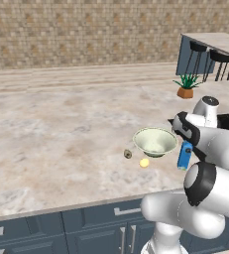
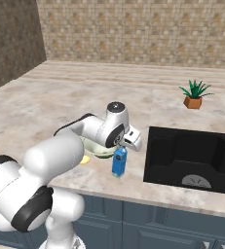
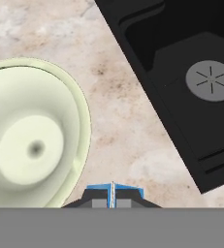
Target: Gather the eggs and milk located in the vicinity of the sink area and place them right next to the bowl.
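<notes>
Gripper [image 2: 133,141] hangs over the milk [image 2: 119,162], grip hidden, cannot tell; milk and egg [image 1: 144,162] sit beside the bowl [image 1: 155,141], so nearly done

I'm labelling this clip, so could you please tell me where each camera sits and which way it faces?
Left base view: behind the arm's left, looking forward and down over the counter; white arm at lower right.
Right base view: behind its right, facing the sink; arm at lower left.
Hand view: on the hand, looking down at the carton between the end effector fingertips.
All three show the bowl and carton; both base views show the egg.
</notes>
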You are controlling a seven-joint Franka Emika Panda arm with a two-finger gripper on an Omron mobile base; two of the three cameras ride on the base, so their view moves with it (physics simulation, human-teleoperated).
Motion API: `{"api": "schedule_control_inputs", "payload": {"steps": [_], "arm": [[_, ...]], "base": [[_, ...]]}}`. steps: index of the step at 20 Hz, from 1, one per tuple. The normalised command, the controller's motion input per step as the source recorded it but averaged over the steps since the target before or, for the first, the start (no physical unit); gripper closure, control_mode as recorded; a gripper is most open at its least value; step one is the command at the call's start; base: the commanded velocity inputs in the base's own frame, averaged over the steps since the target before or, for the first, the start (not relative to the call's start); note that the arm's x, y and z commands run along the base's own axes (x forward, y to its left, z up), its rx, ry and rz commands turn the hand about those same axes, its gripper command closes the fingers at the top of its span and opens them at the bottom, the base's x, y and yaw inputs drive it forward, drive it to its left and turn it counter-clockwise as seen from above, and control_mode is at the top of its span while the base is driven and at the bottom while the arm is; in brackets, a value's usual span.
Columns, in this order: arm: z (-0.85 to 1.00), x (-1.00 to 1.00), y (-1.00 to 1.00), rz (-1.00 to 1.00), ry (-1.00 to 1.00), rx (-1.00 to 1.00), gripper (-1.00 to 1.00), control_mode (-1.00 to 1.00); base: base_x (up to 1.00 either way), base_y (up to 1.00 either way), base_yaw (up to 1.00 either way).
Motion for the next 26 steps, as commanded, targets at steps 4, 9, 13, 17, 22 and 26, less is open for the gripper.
{"api": "schedule_control_inputs", "payload": {"steps": [4, 9, 13, 17, 22, 26], "arm": [[0.0, 0.0, 0.0, 0.0, 0.0, 0.0, 1.0, -1.0], [0.0, 0.0, 0.0, 0.0, 0.0, 0.0, -1.0, -1.0], [0.0, 0.0, 0.0, 0.0, 0.0, 0.0, -1.0, -1.0], [0.0, 0.0, 0.0, 0.0, 0.0, 0.0, -1.0, -1.0], [0.01, 0.0, 0.0, 0.0, 0.0, 0.0, -1.0, -1.0], [0.32, -0.02, 0.0, 0.0, 0.03, 0.0, -1.0, -1.0]], "base": [[0.0, 0.0, 0.0], [0.0, 0.0, 0.0], [0.0, 0.0, 0.0], [0.0, 0.0, 0.0], [0.0, 0.0, 0.0], [0.0, 0.0, 0.0]]}}
